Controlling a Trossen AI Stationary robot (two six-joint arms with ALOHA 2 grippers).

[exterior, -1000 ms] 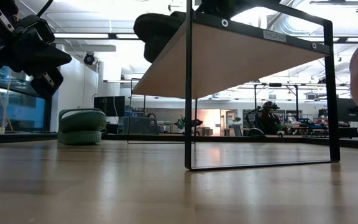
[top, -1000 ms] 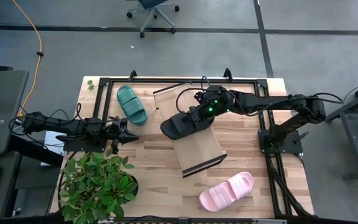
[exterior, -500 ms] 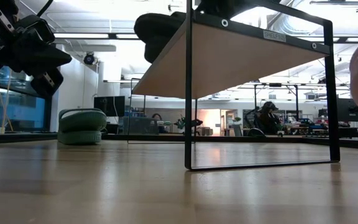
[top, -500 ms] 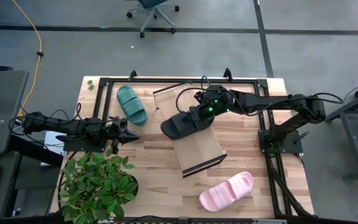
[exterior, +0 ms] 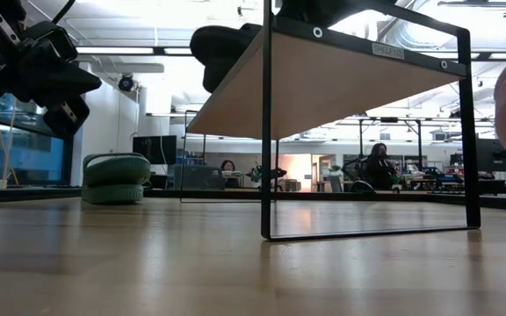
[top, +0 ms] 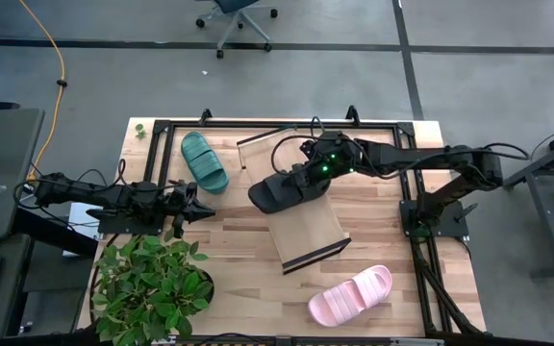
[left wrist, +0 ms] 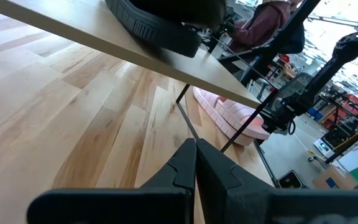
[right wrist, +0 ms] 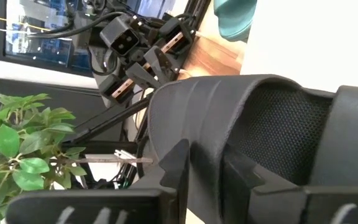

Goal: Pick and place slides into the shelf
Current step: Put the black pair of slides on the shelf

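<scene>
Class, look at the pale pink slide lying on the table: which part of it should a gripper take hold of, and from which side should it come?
Grip the pink slide by its wide strap, coming down from above. It lies sole-down on the tabletop, apart from the shelf, so the raised strap probably offers the easiest edge for two fingers to close across.

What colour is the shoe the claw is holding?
Black, held by the right claw; the high view shows it best.

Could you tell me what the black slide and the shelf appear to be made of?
The black slide, gripped at its strap by the right gripper, looks like matte moulded foam or rubber; its strap lining shows a mesh-like texture. The shelf appears to be a pale, smooth wood board with thin black rails, probably metal.
</scene>
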